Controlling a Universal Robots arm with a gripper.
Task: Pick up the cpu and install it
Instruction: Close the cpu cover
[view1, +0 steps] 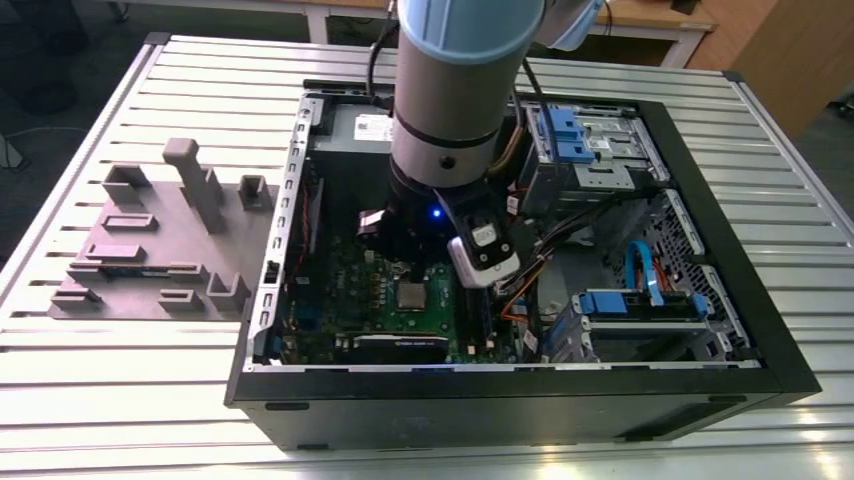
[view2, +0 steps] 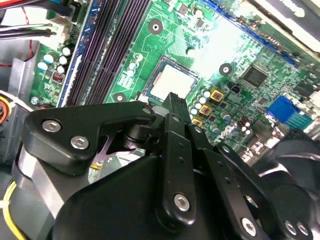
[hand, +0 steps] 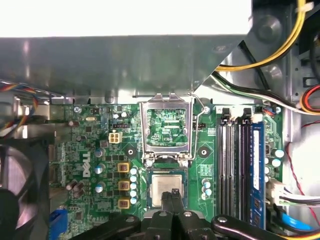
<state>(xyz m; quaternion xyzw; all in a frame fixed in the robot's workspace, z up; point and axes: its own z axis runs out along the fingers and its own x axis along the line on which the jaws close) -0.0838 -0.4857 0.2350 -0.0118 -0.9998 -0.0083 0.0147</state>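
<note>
- Broadly, a slatted metal tabletop carries everything. An open black computer case lies on it with its inside facing up.
- A pale arm reaches down into the case. In both wrist views the black fingers at its end hang over the board.
- A grey fixture block with upright posts rests on the tabletop outside the case. It is well apart from the fingers, toward the exterior view's left.
- A green motherboard spreads out beneath the fingers on the floor of the case.
- Long dark memory slots run along the board to one side of the fingers, near them but apart.
- A metal retention frame stands hinged open just beyond the fingertips. It leaves the socket uncovered.
- The cpu, a small square with a silvery top, lies flat in that socket. It sits directly under the fingertips, level with the board around it. Whether the tips touch its top or hang just above it, I cannot tell.
- As for the fingers themselves, they are narrow. The two tips are pressed together with no gap showing and nothing held between them.
</note>
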